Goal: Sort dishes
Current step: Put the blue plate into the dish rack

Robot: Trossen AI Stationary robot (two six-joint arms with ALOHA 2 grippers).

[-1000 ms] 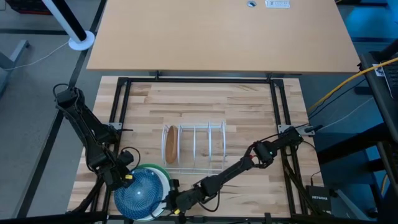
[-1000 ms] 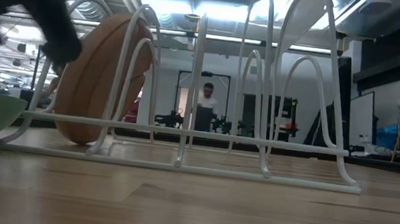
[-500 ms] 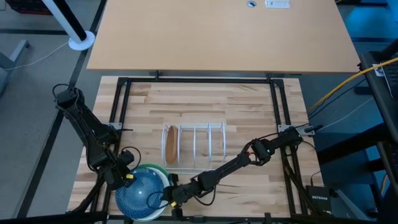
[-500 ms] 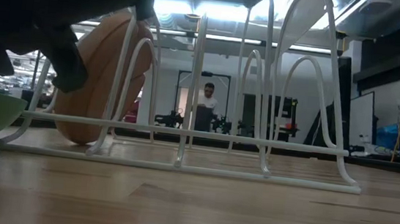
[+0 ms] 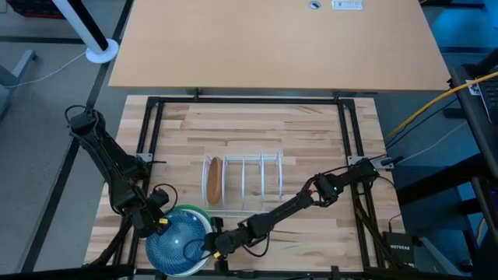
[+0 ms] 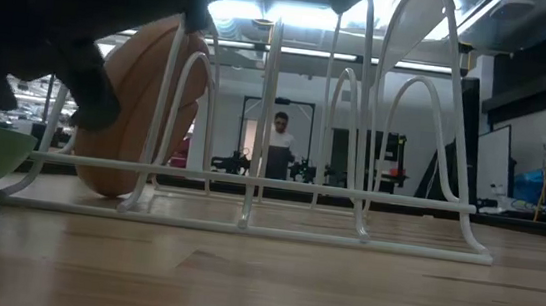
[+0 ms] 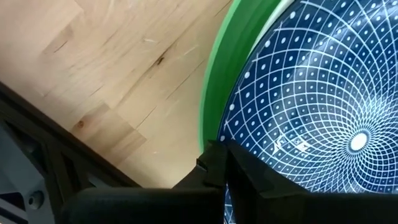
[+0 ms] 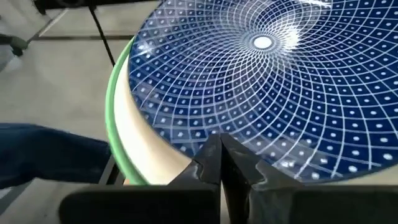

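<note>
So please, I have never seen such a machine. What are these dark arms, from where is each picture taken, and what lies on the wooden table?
Two robot arms work at a wooden table. One picture looks straight down, one looks level across the tabletop, and two come from cameras on the wrists. A white wire rack holds a tan-brown plate on edge. Near the front edge lies a stack: blue plate on top, white plate under it, green plate lowest. The left gripper and the right gripper are both shut at the blue plate's rim. Whether either truly grips it is unclear.

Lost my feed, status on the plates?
Both grippers shut: left gripper, right gripper at stacked dark blue patterned plate. Tan-brown plate racked. Nothing blocking.
</note>
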